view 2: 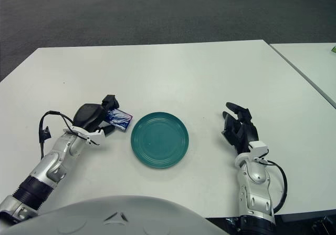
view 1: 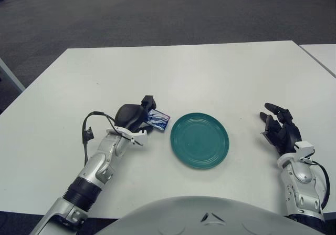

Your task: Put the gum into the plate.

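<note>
Blue gum pack (view 1: 158, 120), teal plate (view 1: 199, 140), white table (view 1: 210, 72).

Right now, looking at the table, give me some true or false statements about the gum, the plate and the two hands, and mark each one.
1. The left hand grasps the blue gum pack. True.
2. The gum already lies in the green plate. False: it is outside the plate, just left of its rim.
3. The right hand holds the plate. False: it shows right of the plate, apart from it, fingers open and holding nothing.
4. The plate holds nothing. True.
5. The plate sits on a white table. True.
</note>
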`<state>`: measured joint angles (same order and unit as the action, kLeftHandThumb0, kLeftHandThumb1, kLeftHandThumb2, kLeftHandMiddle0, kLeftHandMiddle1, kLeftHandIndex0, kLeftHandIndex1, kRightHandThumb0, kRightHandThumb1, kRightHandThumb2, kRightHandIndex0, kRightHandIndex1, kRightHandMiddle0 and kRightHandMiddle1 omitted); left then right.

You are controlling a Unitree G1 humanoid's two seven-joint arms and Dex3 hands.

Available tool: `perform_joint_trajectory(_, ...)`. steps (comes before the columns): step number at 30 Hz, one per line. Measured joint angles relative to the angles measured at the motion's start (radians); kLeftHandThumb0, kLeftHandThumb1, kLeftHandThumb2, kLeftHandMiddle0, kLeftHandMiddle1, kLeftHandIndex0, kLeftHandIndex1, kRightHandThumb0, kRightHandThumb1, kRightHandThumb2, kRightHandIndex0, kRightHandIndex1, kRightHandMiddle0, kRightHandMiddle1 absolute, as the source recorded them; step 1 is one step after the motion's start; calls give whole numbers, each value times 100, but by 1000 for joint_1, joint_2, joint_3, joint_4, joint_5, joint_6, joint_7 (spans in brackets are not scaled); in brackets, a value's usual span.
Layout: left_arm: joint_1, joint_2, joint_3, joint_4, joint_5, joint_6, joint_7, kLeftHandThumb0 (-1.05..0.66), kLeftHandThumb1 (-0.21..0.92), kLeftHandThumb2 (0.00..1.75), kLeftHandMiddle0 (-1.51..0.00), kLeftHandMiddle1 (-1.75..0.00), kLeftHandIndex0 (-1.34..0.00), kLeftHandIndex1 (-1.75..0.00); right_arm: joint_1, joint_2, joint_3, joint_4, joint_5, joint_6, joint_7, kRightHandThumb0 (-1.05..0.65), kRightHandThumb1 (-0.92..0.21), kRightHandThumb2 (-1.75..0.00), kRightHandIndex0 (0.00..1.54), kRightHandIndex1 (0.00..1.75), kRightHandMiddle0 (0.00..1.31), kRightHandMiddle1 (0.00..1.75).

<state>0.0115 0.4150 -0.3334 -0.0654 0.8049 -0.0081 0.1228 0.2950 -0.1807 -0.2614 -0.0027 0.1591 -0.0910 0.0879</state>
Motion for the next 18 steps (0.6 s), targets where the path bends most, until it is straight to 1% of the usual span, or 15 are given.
perform_joint_trajectory(3, -4, -15, 19, -44, -18, -5, 0, -50, 27, 137, -127, -175, -65, -175, -1, 0, 1, 11, -1, -16, 0, -71, -92, -84, 29, 37, 0, 92)
perform_joint_trajectory(6, 1, -33, 22, -87, -26, -2, -6, -50, 27, 137, -128, -175, -65, -175, 0, 0, 4, 21, -4, -28, 0, -71, -92, -84, 29, 37, 0, 93)
perform_joint_trajectory(11, 32, -67, -6, -169, -11, 19, -57, -50, 26, 138, -127, -175, -66, -175, 1, 1, 10, 24, -10, -36, 0, -72, -92, -84, 29, 36, 0, 92)
perform_joint_trajectory(18, 44, -81, -19, -194, -11, 27, -126, -50, 25, 139, -126, -175, -66, -175, 11, 7, 13, 7, -13, -39, -6, -74, -92, -84, 31, 38, 0, 97)
